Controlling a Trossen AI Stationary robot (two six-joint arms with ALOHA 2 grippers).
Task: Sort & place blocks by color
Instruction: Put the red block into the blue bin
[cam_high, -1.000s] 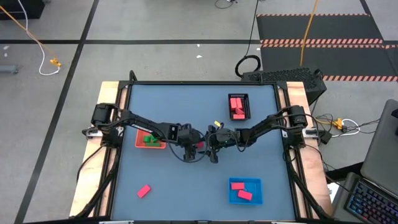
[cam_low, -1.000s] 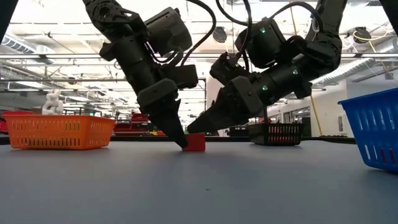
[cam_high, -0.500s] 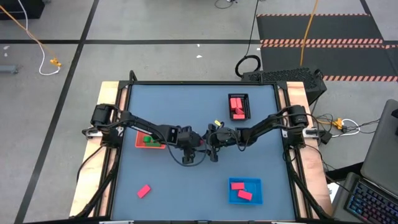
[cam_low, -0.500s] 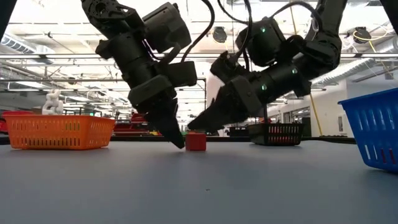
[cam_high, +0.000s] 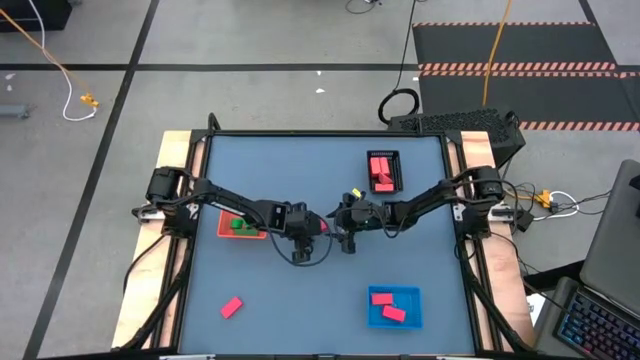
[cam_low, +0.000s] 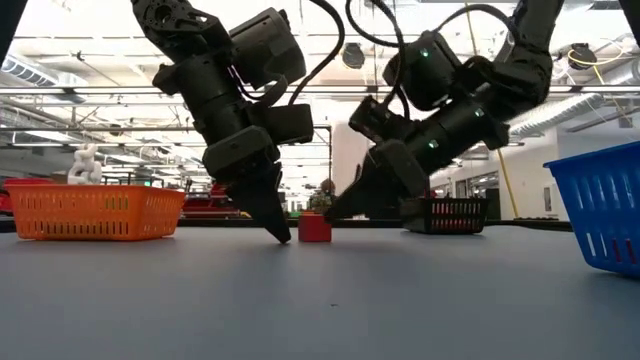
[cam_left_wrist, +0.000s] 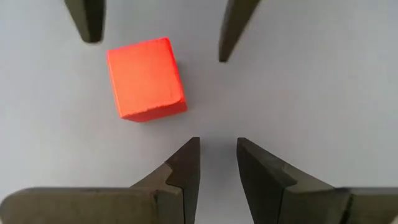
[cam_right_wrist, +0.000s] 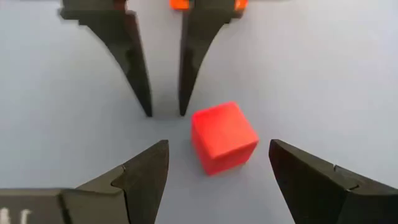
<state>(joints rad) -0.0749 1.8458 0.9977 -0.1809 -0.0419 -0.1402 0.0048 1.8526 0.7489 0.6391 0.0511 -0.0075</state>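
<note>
While both arms lean in over the middle of the blue-grey table (cam_high: 300, 310), their tips nearly meet around one small red cube (cam_low: 315, 228). From largest to smallest: the table carries three trays, a blue tray (cam_high: 395, 321) near the front right holding two pink-red bars, a black tray (cam_high: 396, 172) toward the back right with red pieces in it, and an orange-red tray (cam_high: 225, 228) at the left with green blocks (cam_high: 240, 224) inside. A lone pink bar (cam_high: 231, 307) lies at the front left, well apart from everything, its long axis slanted across the table.

The left gripper (cam_left_wrist: 217, 152) points steeply down at the tabletop, its fingers drawn close with only a narrow slot between them and nothing in that slot. The cube sits just beside those tips, off to one side, not between them; in the low view the left tip comes down to the table immediately beside the cube.

The right gripper (cam_right_wrist: 217, 155) is spread wide, and the cube lies within the mouth of that spread, nearer one finger than the other, touching neither that I can tell.

The cube itself rests flat on the table with no long axis to speak of; it is turned slightly, so its edges run at a small angle to both sets of fingers. It lies close to the table's centre, between the two grippers.
</note>
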